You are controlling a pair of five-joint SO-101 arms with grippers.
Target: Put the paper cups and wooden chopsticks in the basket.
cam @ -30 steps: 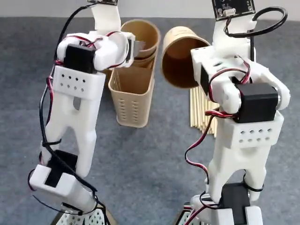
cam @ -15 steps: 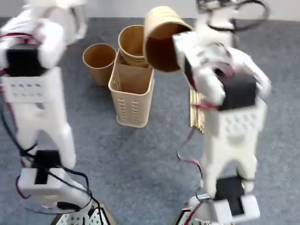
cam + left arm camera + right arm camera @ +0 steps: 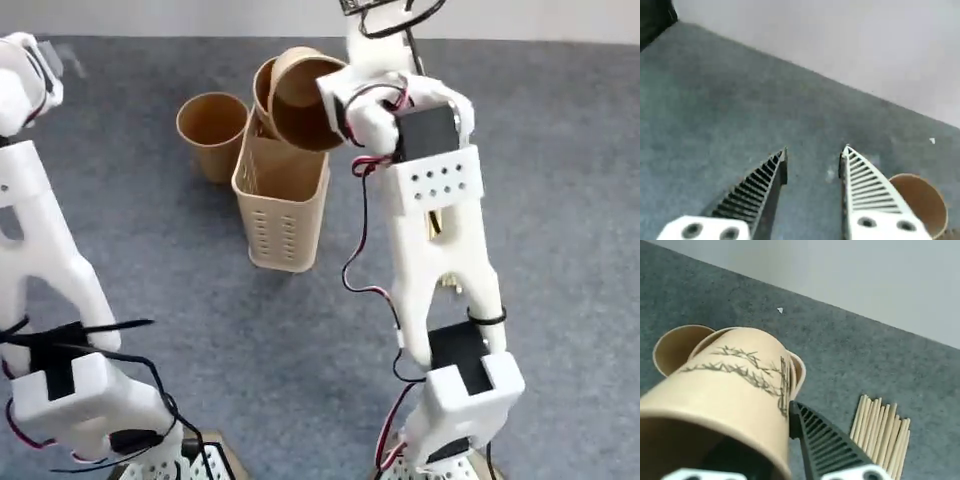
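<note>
- My right fingers (image 3: 826, 441), pinching a paper cup (image 3: 300, 100), swung it over the basket (image 3: 285, 225); release looks like the next step.
- My left fingers (image 3: 865, 190), spread and empty, backed away, possibly to clear room.

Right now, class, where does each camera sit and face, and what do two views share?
High: fixed above, looking down on carpet, basket, left arm and right arm.
Left wrist: on the left arm, facing carpet and wall past its open left claw.
Right wrist: on the right arm, looking along the right claw shut on a cup, chopsticks beyond.
Shared: high and right wrist both show that cup.
</note>
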